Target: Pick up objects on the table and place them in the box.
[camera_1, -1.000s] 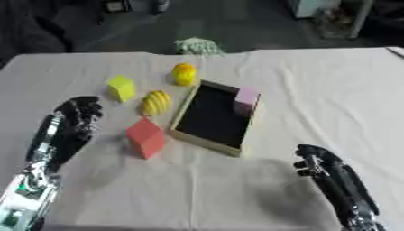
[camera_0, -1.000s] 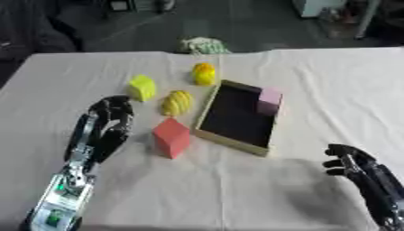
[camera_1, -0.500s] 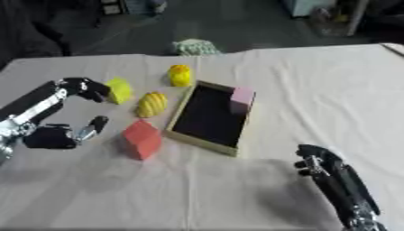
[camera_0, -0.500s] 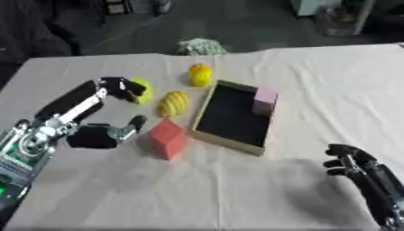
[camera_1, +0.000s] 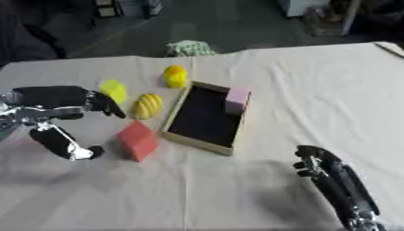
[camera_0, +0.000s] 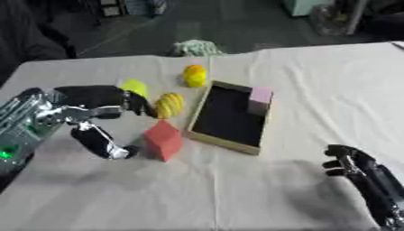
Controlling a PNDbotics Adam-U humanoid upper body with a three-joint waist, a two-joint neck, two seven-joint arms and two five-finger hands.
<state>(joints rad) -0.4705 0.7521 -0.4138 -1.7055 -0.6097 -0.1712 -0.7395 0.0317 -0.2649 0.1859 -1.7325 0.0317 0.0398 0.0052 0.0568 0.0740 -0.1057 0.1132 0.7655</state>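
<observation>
- Left hand (camera_0: 91, 113): swung in from the near-left over the last second and now spread wide, thumb low and fingers (camera_0: 134, 101) high, gap facing the red block (camera_0: 163, 139). Holds nothing.
- Thumb tip sits just beside the red block's left face, can't tell if touching; fingertips are up near the ribbed yellow piece (camera_0: 170, 104), close to it.
- Judgement: this is a pre-grasp on the red block; the hand has yet to close, so no pick has begun.
- Right hand (camera_0: 359, 169): unchanged, idle at lower right, fingers relaxed and open, well apart from everything.
- Red block: same spot as before, on the worktop (camera_0: 315, 90), just left of the box's near-left corner.
- Box (camera_0: 230, 116): wooden tray with dark floor, unmoved; pink block (camera_0: 259, 99) already inside against the far-right wall.
- Still out on the worktop: ribbed yellow piece beside the box's left wall, yellow-green cube further left, round yellow piece (camera_0: 194, 75) near the box's far corner.
- Task progress, judged: one thing in, four left.
- Risk: the closing fingers may nudge the ribbed yellow piece.
</observation>
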